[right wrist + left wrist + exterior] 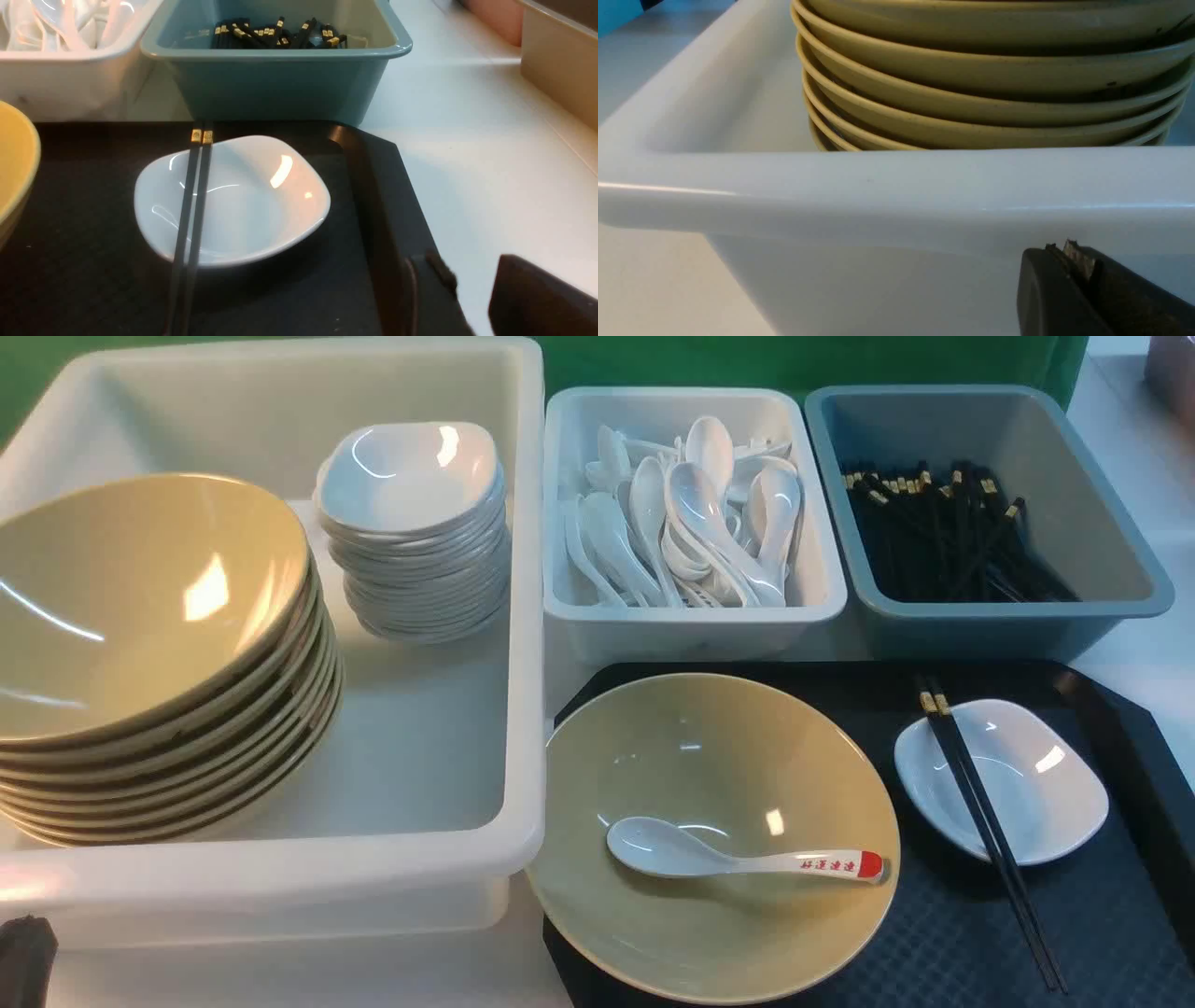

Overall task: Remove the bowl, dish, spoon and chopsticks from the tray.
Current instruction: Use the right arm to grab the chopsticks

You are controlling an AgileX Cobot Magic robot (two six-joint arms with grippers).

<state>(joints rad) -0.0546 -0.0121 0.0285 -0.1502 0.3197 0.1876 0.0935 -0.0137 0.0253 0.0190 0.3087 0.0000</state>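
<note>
The black tray (980,933) lies at the front right. On its left part sits the tan bowl (728,747), with the red-tipped spoon (747,863) lying inside it. On its right part sits the white dish (1036,784), with the black chopsticks (980,821) lying across its left side. The right wrist view shows the dish (252,205), the chopsticks (191,210) and the bowl's rim (14,163). My right gripper (472,277) is open and empty, low by the tray's right rim (373,196). My left gripper (1064,252) is shut and empty, in front of the white tub's near wall.
A big white tub (527,616) at the left holds a stack of tan bowls (140,616) and a stack of white dishes (411,523). Behind the tray stand a white bin (691,635) of spoons and a grey-blue bin (1008,630) of chopsticks.
</note>
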